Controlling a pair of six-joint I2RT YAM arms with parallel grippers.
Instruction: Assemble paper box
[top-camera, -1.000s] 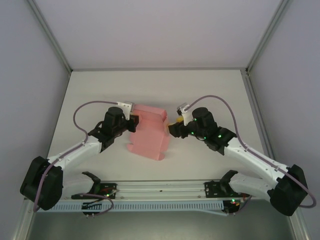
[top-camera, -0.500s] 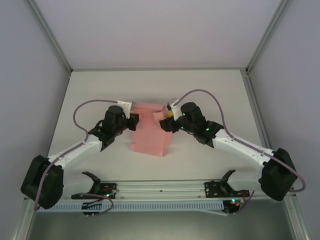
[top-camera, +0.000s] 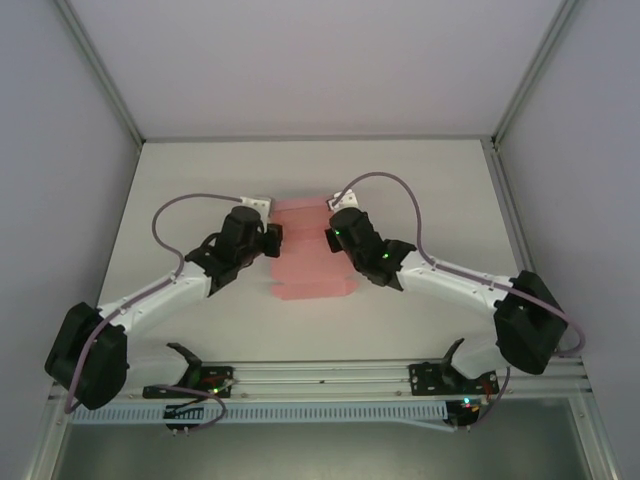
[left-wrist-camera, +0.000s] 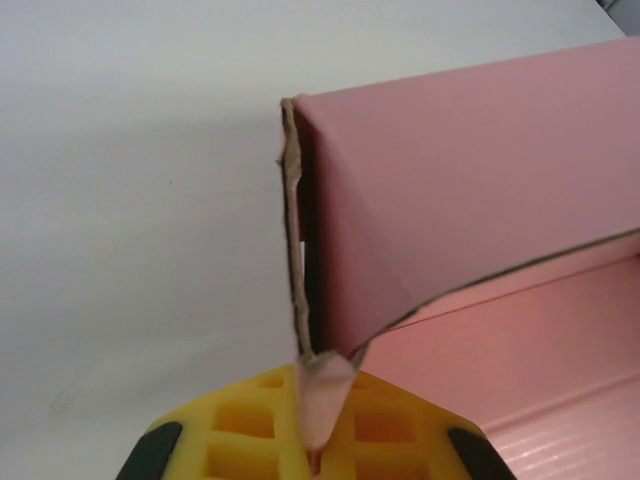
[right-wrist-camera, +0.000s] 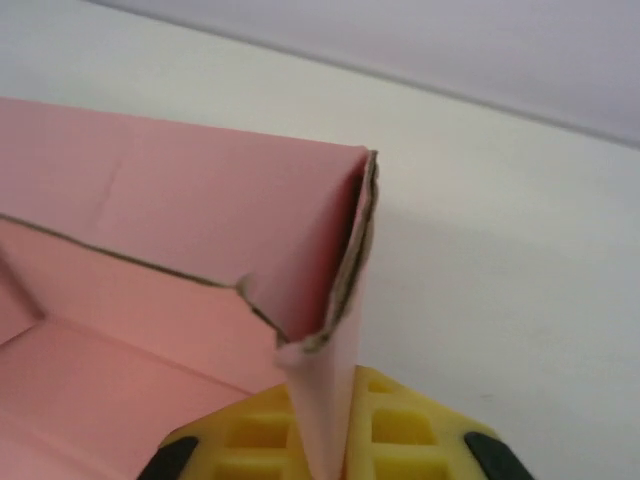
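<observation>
Currently the paper box (top-camera: 310, 270) is pinched by left gripper (left-wrist-camera: 316, 448) and right gripper (right-wrist-camera: 322, 445); corners could be torn by pulling.

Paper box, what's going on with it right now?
Both arms are working the pink paper box in the middle of the table. The left pincer is shut on the card at its left end, and the right pincer on the card at its right end. One wall stands folded up between them; the box is only partly formed.
</observation>
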